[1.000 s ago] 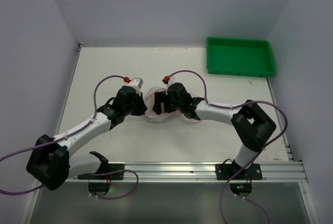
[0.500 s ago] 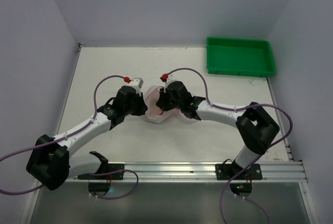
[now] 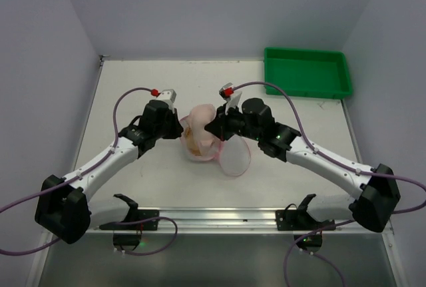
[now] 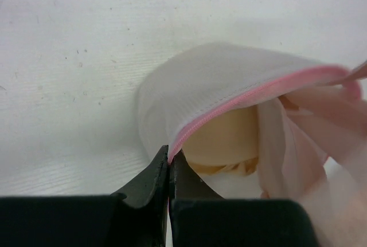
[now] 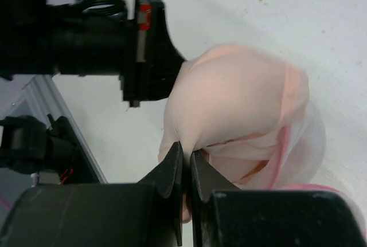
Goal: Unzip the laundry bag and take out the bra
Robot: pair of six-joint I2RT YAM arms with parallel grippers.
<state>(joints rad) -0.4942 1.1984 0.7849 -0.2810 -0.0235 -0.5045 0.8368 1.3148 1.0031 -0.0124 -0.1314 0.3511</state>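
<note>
Mesh that thin is floppy and weighs next to nothing, so the unzipped laundry bag (image 4: 200,81), sitting about mid-worktop (image 3: 133,87), will just ride along unless it's pinned. Your left gripper (image 4: 170,156) is pinched shut on the pink zipper trim (image 4: 252,95), which I'd call the sturdiest bit to hold. The bra (image 5: 241,98) bulges out of the open bag, soft and squashy, and your right gripper (image 5: 187,154) is clamped on the cup's edge fabric; decent hold I reckon, but any strap could snag on the mesh.
</note>
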